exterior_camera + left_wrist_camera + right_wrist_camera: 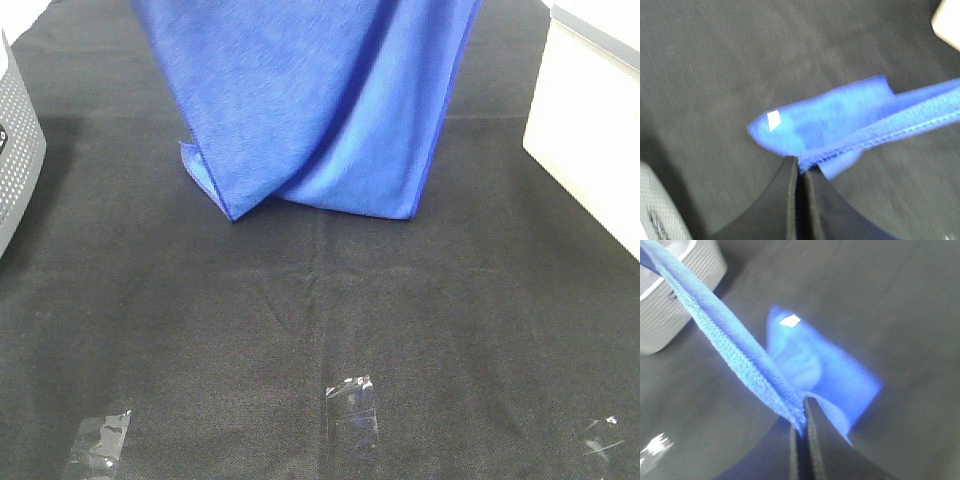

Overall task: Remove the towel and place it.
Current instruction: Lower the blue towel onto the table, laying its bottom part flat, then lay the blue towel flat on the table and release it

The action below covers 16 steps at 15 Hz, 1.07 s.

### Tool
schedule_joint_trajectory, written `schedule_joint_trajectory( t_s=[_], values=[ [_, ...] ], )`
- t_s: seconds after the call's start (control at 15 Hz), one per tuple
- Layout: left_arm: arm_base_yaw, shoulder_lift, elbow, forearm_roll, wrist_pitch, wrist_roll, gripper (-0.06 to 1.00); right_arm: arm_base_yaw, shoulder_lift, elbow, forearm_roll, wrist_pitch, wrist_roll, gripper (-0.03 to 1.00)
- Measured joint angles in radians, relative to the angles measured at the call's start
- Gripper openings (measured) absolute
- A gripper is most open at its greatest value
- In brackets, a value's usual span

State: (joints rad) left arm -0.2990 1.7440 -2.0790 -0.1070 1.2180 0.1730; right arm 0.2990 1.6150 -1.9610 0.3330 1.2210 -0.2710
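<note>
In the high view, the towel (310, 90) hangs in the upper middle. Its top is cut off by the frame, so what holds it is out of sight here. It drapes in long folds that narrow downward. A pointed lower corner and a straight lower edge show against the black cloth (320, 320) covering the table, though I cannot tell whether they touch it or hang above it. A grey basket (15, 150) with small holes stands at the left edge and a pale box (590, 130) at the right edge, both apart from the towel. Three bits of clear tape (352, 405) lie on the cloth near the front.

In the left wrist view, the left gripper (800, 165) has its two black fingers pressed together, pinching the stitched hem of the towel (840, 117). The hem runs away from the pinch in a tight line. The rest of the towel hangs beneath, blurred, with a small white tag (773, 120) at one corner. Below lies the black cloth (715, 60), with a part of the basket (655, 210) and a corner of the box (947, 17) at the picture's edges.

In the right wrist view, the right gripper (804, 415) is likewise closed tight on the towel's (825, 370) hem, which stretches away as a taut band. The tag (790, 320) shows on the blurred part hanging below. The basket (675, 295) and a bit of tape (655, 445) sit on the black cloth (890, 300).
</note>
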Motion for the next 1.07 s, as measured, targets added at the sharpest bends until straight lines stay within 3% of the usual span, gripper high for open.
schedule_joint_trajectory(
  t_s=[0.4,0.8,1.07],
  values=[
    [-0.002,-0.327,0.411,-0.038,-0.001,0.000,0.00,0.001,-0.161,0.316,0.149,-0.002,0.019,0.00],
    [-0.002,-0.550,0.705,-0.164,-0.006,0.004,0.00,0.008,-0.328,0.643,0.176,-0.007,0.020,0.00],
    [-0.002,-0.627,0.861,-0.218,-0.014,0.005,0.00,0.009,-0.400,0.743,0.186,-0.007,0.029,0.00]
  ],
)
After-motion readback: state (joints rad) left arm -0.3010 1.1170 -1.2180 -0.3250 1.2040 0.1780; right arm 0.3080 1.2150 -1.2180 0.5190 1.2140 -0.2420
